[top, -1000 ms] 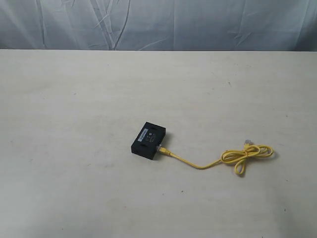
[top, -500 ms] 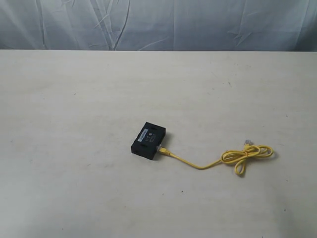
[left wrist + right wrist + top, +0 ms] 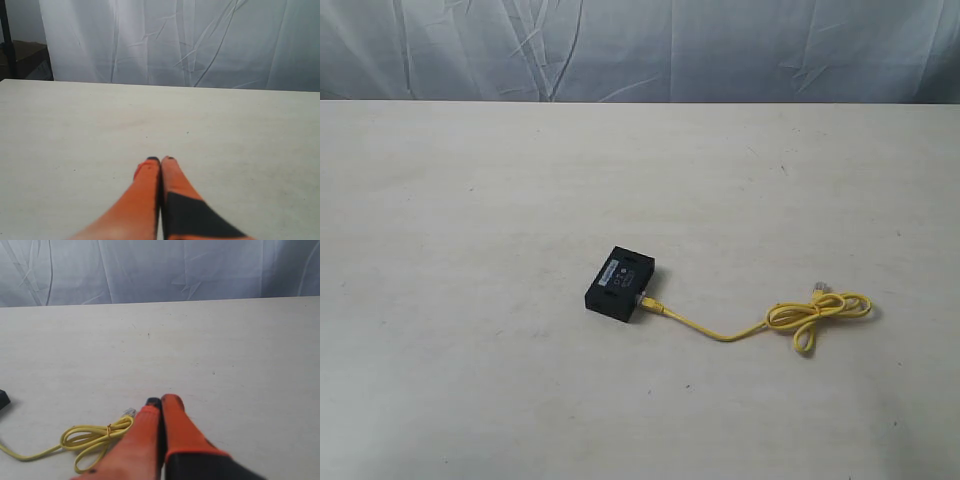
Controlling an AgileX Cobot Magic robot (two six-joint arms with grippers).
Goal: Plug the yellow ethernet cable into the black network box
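The black network box (image 3: 619,285) lies flat near the middle of the table, pale label up. One end of the yellow ethernet cable (image 3: 720,334) sits at the box's right side; whether it is seated in a port I cannot tell. The cord runs right to a tied loop (image 3: 817,314) with a free clear plug (image 3: 818,288). In the right wrist view, that loop (image 3: 90,439) and plug (image 3: 129,413) lie beside my shut right gripper (image 3: 161,401), and a corner of the box (image 3: 3,399) shows. My left gripper (image 3: 160,159) is shut over bare table. Neither gripper appears in the exterior view.
The pale table (image 3: 470,200) stretches wide around the box, backed by a wrinkled grey-white curtain (image 3: 640,50). A dark frame or stand (image 3: 20,55) shows beyond the table's far corner in the left wrist view.
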